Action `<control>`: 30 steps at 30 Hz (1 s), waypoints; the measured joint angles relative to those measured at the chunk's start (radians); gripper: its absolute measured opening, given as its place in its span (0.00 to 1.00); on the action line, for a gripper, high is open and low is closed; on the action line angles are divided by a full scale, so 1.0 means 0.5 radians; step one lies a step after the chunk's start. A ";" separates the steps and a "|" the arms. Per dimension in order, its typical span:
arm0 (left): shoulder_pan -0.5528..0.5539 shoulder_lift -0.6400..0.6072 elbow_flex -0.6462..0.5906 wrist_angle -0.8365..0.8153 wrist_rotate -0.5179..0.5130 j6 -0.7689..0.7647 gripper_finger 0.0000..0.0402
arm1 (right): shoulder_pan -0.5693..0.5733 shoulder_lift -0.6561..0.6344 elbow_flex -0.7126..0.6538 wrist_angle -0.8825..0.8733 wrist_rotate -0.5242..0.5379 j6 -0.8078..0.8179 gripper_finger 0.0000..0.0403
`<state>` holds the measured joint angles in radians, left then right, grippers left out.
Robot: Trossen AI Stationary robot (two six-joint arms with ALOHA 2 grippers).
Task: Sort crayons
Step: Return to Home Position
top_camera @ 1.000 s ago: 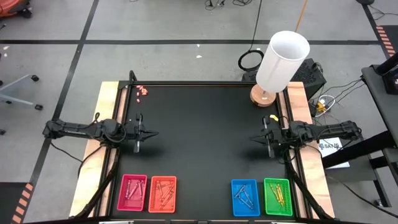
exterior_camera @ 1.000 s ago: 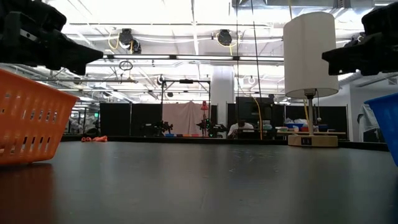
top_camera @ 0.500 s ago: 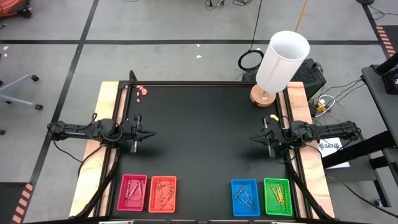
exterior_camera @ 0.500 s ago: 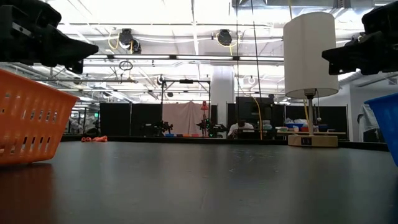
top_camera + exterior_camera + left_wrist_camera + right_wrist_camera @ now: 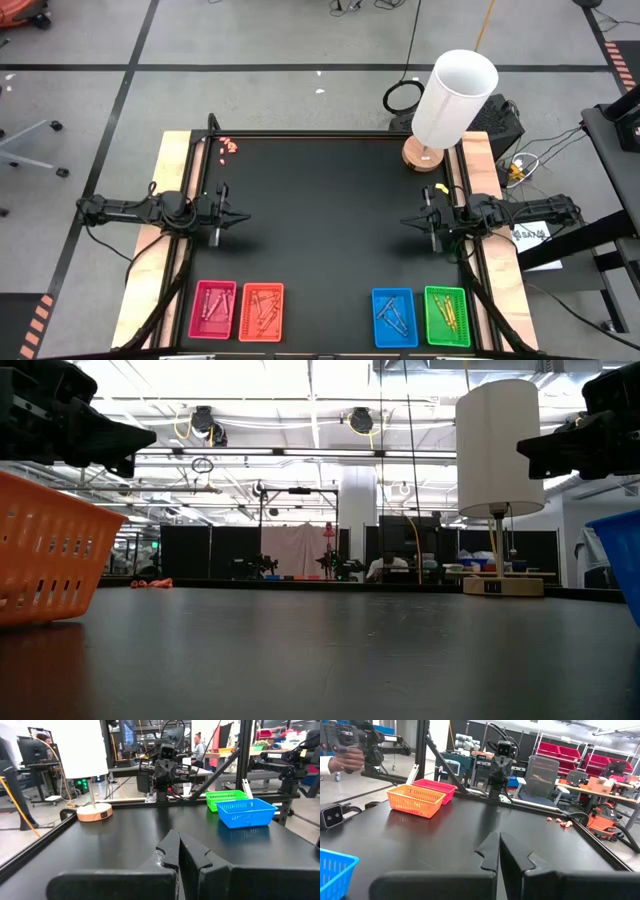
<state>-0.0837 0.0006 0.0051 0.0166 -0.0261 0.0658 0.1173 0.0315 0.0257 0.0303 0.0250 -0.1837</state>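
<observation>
Spans most of the high view: a flat black rectangular tabletop (image 5: 330, 240). Carries at its far right corner a tall white cylindrical lamp (image 5: 455, 90) on a round wooden base. Holds both dark arms low and outstretched from opposite side edges, pointing inward, well apart: left gripper (image 5: 238, 214) with fingers pressed together, right gripper (image 5: 408, 222) likewise pinched closed, neither gripping anything. Lines the near edge with rectangular plastic bins: pink tray (image 5: 194, 310), orange tray (image 5: 283, 312), blue tray (image 5: 374, 316), green tray (image 5: 467, 316). Keeps the thin short crayons (image 5: 262, 308) inside them. Shows small pink-red bits (image 5: 229, 146) at the far left corner.
</observation>
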 joint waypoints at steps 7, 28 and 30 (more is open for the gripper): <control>0.000 0.000 0.000 -0.008 0.031 -0.015 0.01 | 0.000 0.000 0.000 0.001 0.000 0.000 0.00; -0.002 0.008 -0.002 -0.001 0.031 -0.014 0.02 | 0.000 0.000 0.000 0.005 0.000 0.000 0.00; -0.002 0.008 -0.002 0.000 0.031 -0.014 0.02 | 0.000 0.000 0.000 0.005 0.000 0.000 0.00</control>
<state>-0.0845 0.0044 0.0044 0.0166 -0.0109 0.0586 0.1173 0.0315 0.0257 0.0326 0.0250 -0.1837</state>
